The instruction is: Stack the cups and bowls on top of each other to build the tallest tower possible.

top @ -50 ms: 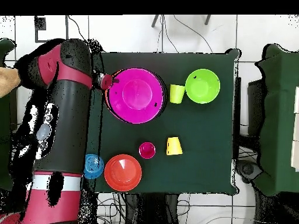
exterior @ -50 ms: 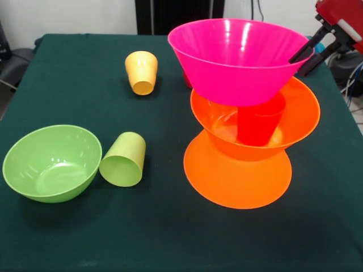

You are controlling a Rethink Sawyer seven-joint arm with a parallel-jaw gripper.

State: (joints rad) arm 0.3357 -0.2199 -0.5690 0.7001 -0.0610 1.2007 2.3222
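Tower [exterior @ -50 ms: 249, 119] upright, pink bowl [exterior @ -50 ms: 238, 59] mouth-up on top, claw [exterior @ -50 ms: 309, 54] state unclear

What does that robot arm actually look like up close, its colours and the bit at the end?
The arm is thick and rounded, built of black tube-like segments joined by red sections, with a pale band near its base. At its end sits a boxy red block, and from it the gripper sticks out as thin, straight black fingers. No loose cables or readable markings show on it.

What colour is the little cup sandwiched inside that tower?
Red-orange. The cup stands in the upper orange bowl, under the pink bowl; the front view shows it best.
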